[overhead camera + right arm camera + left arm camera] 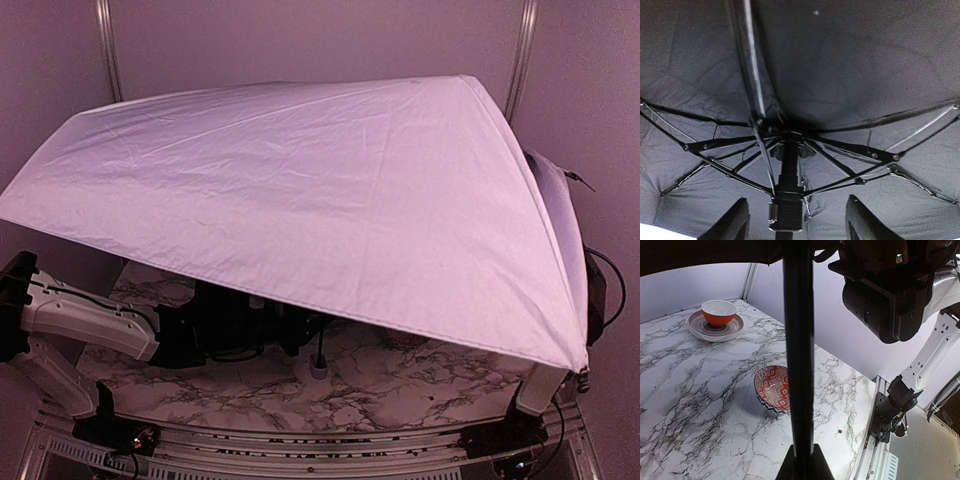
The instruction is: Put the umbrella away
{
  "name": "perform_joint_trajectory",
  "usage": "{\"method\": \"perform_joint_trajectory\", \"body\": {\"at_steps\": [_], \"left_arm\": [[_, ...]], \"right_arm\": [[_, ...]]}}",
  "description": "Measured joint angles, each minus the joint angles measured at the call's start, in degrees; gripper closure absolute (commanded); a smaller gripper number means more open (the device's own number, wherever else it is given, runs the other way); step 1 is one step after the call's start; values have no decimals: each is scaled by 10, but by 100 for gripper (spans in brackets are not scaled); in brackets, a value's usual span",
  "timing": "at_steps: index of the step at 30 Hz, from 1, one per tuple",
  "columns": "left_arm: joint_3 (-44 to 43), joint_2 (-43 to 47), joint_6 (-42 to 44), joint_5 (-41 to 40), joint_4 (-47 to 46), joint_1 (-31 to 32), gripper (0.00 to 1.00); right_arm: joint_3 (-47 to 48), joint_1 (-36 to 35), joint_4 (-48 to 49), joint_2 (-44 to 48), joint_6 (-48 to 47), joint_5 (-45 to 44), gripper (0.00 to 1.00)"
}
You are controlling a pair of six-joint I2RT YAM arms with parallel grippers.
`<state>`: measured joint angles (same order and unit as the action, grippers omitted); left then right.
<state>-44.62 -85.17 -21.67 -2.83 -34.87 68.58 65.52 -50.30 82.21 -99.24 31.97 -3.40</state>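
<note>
From above, you see the open umbrella (300,200) spread over most of the marble table (400,390), its pale canopy tilted with the low edge toward the arms. Below that edge, its small pale handle (318,369) sits down at the table on a thin black rod. Your left arm (90,320) reaches in under the canopy from the left; neither set of fingers shows in this view.

On the left wrist camera, the left gripper (801,460) is pinched tight on the umbrella's black shaft (799,365), which runs straight up the middle of the frame. Behind it on the table lie a red patterned bowl (771,387) and, farther off, an orange bowl (718,311) standing on a plate (697,330). The right arm (935,345) hangs at the upper right.

On the right wrist camera, you look up into the black underside with its ribs (720,145) spread out. The right gripper (796,201) stands wide, its fingers (732,225) on either side of the sliding collar (787,205), with a gap on both sides and nothing gripped.
</note>
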Motion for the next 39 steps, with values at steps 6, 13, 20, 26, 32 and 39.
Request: {"method": "perform_joint_trajectory", "body": {"at_steps": [6,13,20,26,32,39], "left_arm": [[0,0,0,0,0,0,100],[0,0,0,0,0,0,100],[0,0,0,0,0,0,100],[0,0,1,0,0,0,100],[0,0,1,0,0,0,100],[0,0,0,0,0,0,100]], "right_arm": [[4,0,-7,-4,8,10,51],[7,0,-24,-10,11,18,55],[7,0,-25,-10,8,18,51],[14,0,-27,-10,3,19,50],[14,0,-28,-10,-7,19,56],[14,0,-27,-10,-12,21,70]]}}
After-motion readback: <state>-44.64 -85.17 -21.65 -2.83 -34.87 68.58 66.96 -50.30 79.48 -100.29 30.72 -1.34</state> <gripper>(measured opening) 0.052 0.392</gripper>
